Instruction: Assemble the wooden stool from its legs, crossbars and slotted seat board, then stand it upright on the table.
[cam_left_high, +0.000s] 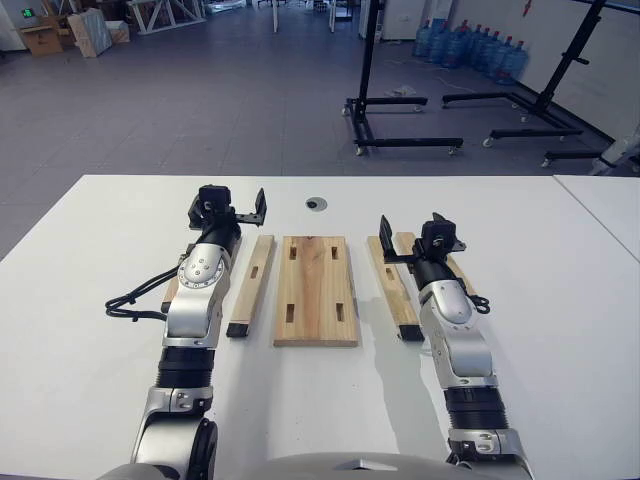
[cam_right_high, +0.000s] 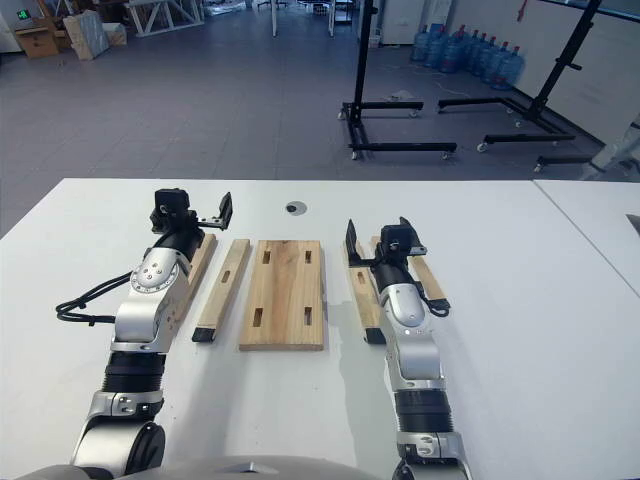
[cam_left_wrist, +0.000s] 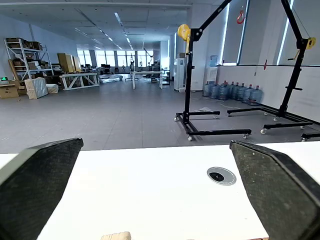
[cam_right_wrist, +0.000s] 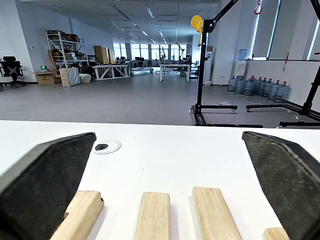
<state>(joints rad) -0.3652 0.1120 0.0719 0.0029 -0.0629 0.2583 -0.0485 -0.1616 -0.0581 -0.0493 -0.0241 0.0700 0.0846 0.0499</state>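
Wood parts all lying loose and flat on the white table (cam_left_high: 90, 230), none of them slotted together. The seat board (cam_left_high: 316, 290) is in the middle between my two arms, four slots facing up.

Just left of it is the left slotted bar (cam_left_high: 251, 284). It runs parallel to the board with a small gap between them, and it has a dark cap on the near end. Further left is an outer left plank (cam_right_high: 202, 260), mostly tucked under my left forearm, so I can't tell much about it. On the other side of the board is the right slotted bar (cam_left_high: 390, 285), also dark at the near end. An outer right bar (cam_left_high: 463, 276) pokes out past my right arm.

My left gripper (cam_left_high: 230, 212) hangs over the far end of the left-hand pieces, jaws spread wide and gripping nothing. From that wrist, one bar end (cam_left_wrist: 116, 236) shows low down between the black fingers (cam_left_wrist: 42, 185). Can't tell which bar it belongs to, tbh.

My right gripper (cam_left_high: 420, 246) sits over the far ends of the right-hand pieces, jaws wide too and not clamped on anything. From that wrist I see four bar ends (cam_right_wrist: 154, 217) side by side on the table between the pads, with gaps between them.

Other stuff: a round cable port (cam_left_high: 317, 203) sits in the tabletop just beyond the board's far edge, and a black cable (cam_left_high: 130, 302) loops on the table beside my left arm. On the floor behind the table are black wheeled frames (cam_left_high: 405, 110) and a row of blue water jugs (cam_left_high: 472, 45).
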